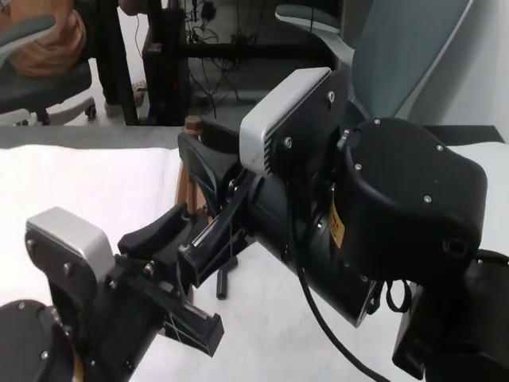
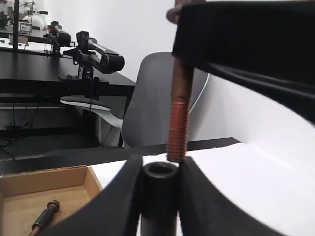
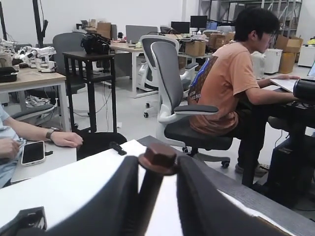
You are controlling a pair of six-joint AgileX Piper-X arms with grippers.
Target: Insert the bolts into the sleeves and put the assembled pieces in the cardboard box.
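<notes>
Above the white bench, high view: the left arm and right arm meet nose to nose, and a brown bolt stands up where they join. A loose dark piece lies on the bench beneath them.

Left wrist view: the left gripper is closed around a black sleeve, held upright with its open mouth up, likely so the bolt can drop in. The copper threaded tip hangs just above the rim, slightly off-centre and not yet inside. Nearby, the cardboard box holds one assembled piece.

Right wrist view: the right gripper pinches the bolt's shaft just under its hex head, which leaves the threads free to enter.
</notes>
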